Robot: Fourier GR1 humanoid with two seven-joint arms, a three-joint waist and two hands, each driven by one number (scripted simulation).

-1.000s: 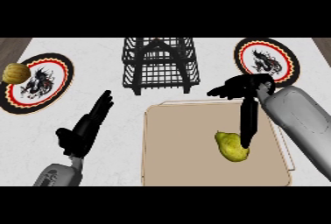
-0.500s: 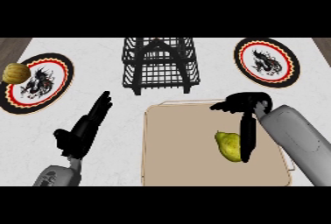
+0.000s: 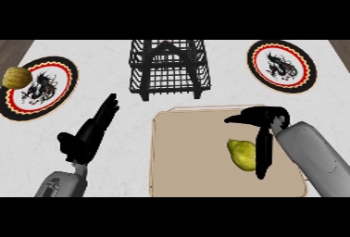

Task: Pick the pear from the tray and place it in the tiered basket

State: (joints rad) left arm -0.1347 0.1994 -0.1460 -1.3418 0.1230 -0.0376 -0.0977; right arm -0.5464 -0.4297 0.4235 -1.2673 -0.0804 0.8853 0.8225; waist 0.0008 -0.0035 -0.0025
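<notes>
A yellow-green pear (image 3: 240,154) lies on the beige tray (image 3: 198,162), right of the tray's middle. My right hand (image 3: 263,134) hangs over the tray with its thumb pointing down along the pear's right side and its fingers stretched left above the fruit; the hand is open and holds nothing. The black wire tiered basket (image 3: 168,67) stands at the back centre, beyond the tray's far edge. My left hand (image 3: 89,132) rests open on the counter left of the tray, fingers up.
A round patterned plate (image 3: 37,88) at the far left carries a small brownish-yellow fruit (image 3: 15,77) on its rim. A second patterned plate (image 3: 282,65) sits at the back right. The counter top is white marble.
My right hand has drawn back toward me and lower over the tray, its thumb now alongside the pear. The pear, tray and left hand have not moved.
</notes>
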